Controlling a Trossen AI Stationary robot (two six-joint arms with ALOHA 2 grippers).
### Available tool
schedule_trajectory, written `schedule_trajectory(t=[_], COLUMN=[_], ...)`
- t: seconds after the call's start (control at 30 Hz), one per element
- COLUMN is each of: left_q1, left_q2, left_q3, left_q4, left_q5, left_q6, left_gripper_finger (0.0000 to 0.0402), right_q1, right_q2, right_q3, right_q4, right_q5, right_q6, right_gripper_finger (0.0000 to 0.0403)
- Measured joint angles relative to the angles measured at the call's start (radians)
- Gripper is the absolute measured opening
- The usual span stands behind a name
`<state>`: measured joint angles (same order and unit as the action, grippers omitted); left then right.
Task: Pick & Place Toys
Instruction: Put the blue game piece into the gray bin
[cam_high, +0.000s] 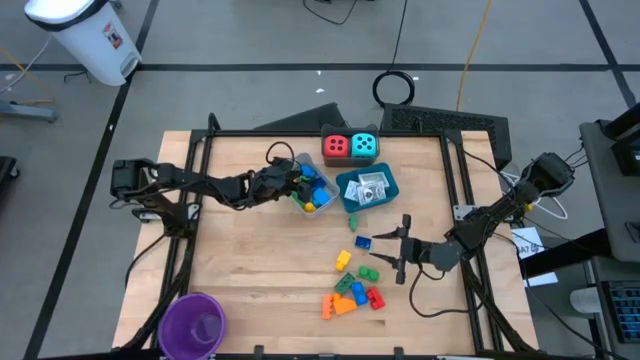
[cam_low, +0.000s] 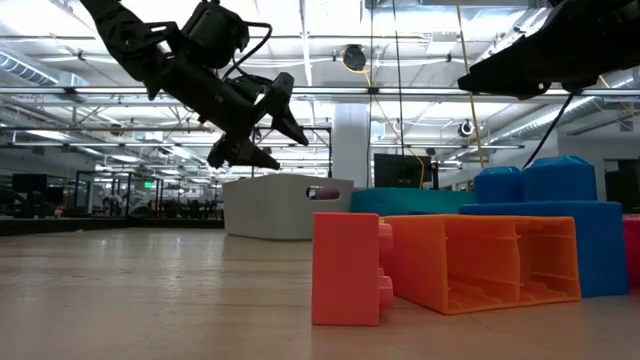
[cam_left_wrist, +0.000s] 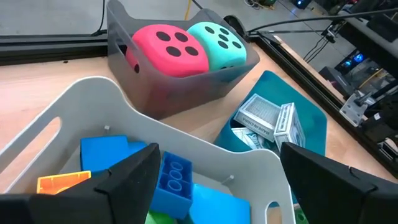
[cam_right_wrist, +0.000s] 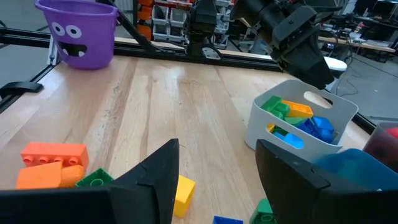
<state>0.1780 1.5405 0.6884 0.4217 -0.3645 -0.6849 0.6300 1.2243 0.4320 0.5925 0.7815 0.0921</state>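
My left gripper hovers open and empty over a white tray that holds blue, orange and green bricks; it also shows in the low view. My right gripper is part open and empty well above the table, next to a blue brick and a green brick. A pile of orange, green, red and blue bricks and a yellow brick lie on the wood. The red die and the cyan die sit in a grey tray. White packets lie in a blue tray.
A purple cup stands at the table's near left corner. A single green brick lies near the blue tray. The three trays stand together at the far middle. Bare wood lies between the cup and the brick pile. Black rails run along the table's sides.
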Motion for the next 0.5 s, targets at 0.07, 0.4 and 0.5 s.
schedule_trajectory(t=[0.07, 0.4, 0.5], left_q1=[0.000, 0.000, 0.000], left_q2=[0.000, 0.000, 0.000], left_q3=[0.000, 0.000, 0.000], left_q4=[0.000, 0.000, 0.000], left_q5=[0.000, 0.000, 0.000], left_q6=[0.000, 0.000, 0.000], left_gripper_finger=[0.0337, 0.0337, 0.0337], right_q1=[0.000, -0.030, -0.050], right_q2=[0.000, 0.000, 0.000], right_q3=[0.000, 0.000, 0.000], right_q4=[0.000, -0.001, -0.020], right_q5=[0.000, 0.001, -0.001], right_q6=[0.001, 0.001, 0.019], right_gripper_finger=[0.0183, 0.0184, 0.0192])
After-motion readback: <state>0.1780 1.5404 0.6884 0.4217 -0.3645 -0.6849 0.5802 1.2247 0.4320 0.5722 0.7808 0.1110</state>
